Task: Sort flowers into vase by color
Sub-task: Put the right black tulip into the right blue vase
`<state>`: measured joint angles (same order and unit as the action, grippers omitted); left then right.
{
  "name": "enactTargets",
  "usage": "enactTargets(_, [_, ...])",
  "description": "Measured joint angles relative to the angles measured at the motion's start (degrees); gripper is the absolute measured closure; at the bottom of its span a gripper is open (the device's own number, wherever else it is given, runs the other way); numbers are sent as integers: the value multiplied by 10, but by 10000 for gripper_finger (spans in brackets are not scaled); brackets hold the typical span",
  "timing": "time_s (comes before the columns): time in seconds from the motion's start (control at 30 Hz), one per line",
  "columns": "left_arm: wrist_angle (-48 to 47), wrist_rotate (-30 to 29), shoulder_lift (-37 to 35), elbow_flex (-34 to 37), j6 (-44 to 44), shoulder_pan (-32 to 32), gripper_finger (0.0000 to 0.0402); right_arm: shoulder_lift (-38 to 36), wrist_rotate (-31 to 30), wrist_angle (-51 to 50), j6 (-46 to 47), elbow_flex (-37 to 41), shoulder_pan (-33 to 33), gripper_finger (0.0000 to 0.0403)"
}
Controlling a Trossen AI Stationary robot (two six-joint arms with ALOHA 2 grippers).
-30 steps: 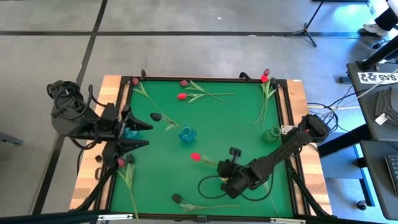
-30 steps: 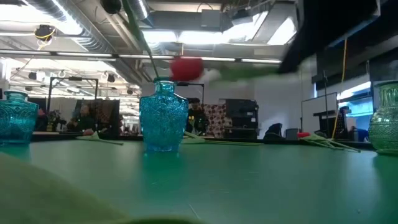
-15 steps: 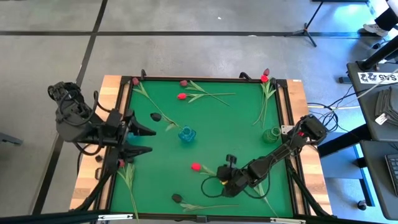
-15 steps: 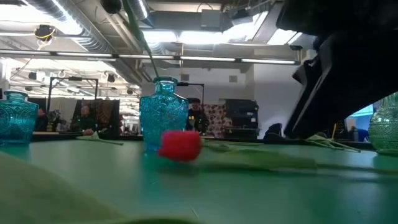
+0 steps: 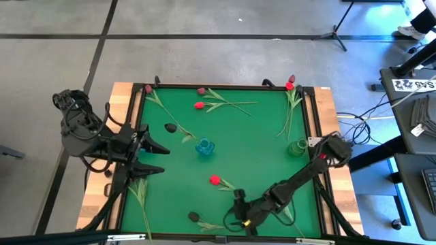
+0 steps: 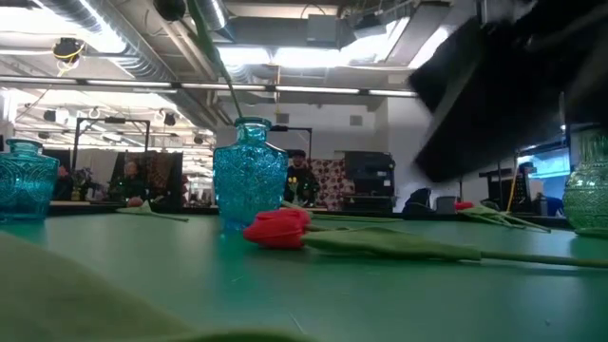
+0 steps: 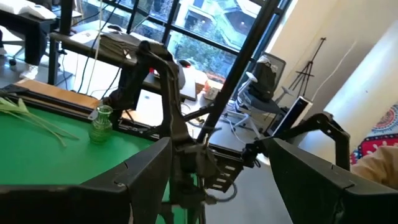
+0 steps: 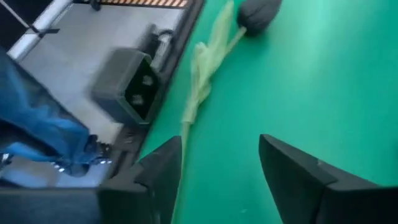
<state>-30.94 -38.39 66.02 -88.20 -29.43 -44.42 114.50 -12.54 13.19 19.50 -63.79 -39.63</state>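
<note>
A bright red tulip (image 5: 215, 180) lies on its side on the green mat (image 5: 259, 129), its stem running toward my right gripper; the low view shows its head (image 6: 277, 229) in front of the blue vase (image 6: 249, 176). My right gripper (image 5: 238, 214) is open near the table's near edge with a near-black tulip's stem showing between its fingers (image 8: 221, 168). Just ahead of it lies that tulip's head on the mat (image 5: 193, 217). My left gripper (image 5: 155, 160) stands open at the mat's left side. The blue vase (image 5: 204, 146) stands mid-mat, a green vase (image 5: 297, 147) at the right.
More tulips lie along the far edge (image 5: 198, 105), at the far right corner (image 5: 289, 86), at mid-left (image 5: 170, 127) and at the near left (image 5: 139, 194). A second blue vase (image 6: 19, 180) shows in the low view. The mat's raised black border (image 5: 327, 109) rings it.
My right gripper has let go of the red tulip, which has dropped from the air onto the mat and now lies on its side. The gripper has then gone toward the table's near edge and leftward, toward the near-black tulip. My left gripper has shifted a little toward the near edge.
</note>
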Motion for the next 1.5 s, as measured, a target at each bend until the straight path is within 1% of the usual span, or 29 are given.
enactTargets(0.07, [0,0,0,0,0,0,137,27,1,35,-9,-5,0,216])
enactTargets(0.17, [0,0,0,0,0,5,137,66,24,38,-28,-28,-1,238])
enactTargets(0.3, [-4,-1,-5,0,0,6,137,98,51,39,-41,-58,-2,264])
enactTargets(0.4, [-6,-3,-12,0,0,8,137,99,32,-1,-32,-69,-2,285])
enactTargets(0.5, [-15,-10,-17,0,0,9,137,94,8,-66,-31,-77,-2,321])
enactTargets(0.63, [-36,3,-27,0,-23,9,137,91,-1,-159,-33,-108,-2,386])
enactTargets(0.67, [-42,4,-28,0,-26,9,137,91,-2,-183,-32,-117,-2,392])
enactTargets(0.73, [-53,3,-31,0,-28,9,137,89,-12,-247,-27,-143,-2,389])
enactTargets(0.83, [-65,1,-34,0,-26,9,137,67,-40,-384,-21,-177,-1,394])
enactTargets(0.93, [-66,1,-36,0,-8,9,137,27,-99,-531,-34,-194,4,396])
enactTargets(1.0, [-70,1,-36,0,12,9,137,-16,-139,-625,-24,-196,15,395])
enactTargets(1.07, [-72,1,-35,0,31,9,137,-62,-156,-691,-5,-187,29,398])
enactTargets(1.1, [-71,1,-35,0,42,9,137,-87,-159,-701,4,-178,37,399])
enactTargets(1.17, [-70,-1,-35,0,63,9,137,-148,-166,-687,38,-145,53,398])
enactTargets(1.23, [-68,-12,-35,0,81,9,137,-207,-156,-660,105,-99,78,398])
enactTargets(1.3, [-67,-19,-35,0,92,9,137,-251,-125,-634,189,-40,106,400])
enactTargets(1.37, [-66,-20,-35,0,101,9,137,-280,-92,-609,267,23,136,399])
enactTargets(1.43, [-66,-20,-34,0,107,9,137,-297,-58,-574,332,74,163,399])
enactTargets(1.5, [-66,-20,-33,0,110,9,137,-298,-14,-538,367,114,182,399])
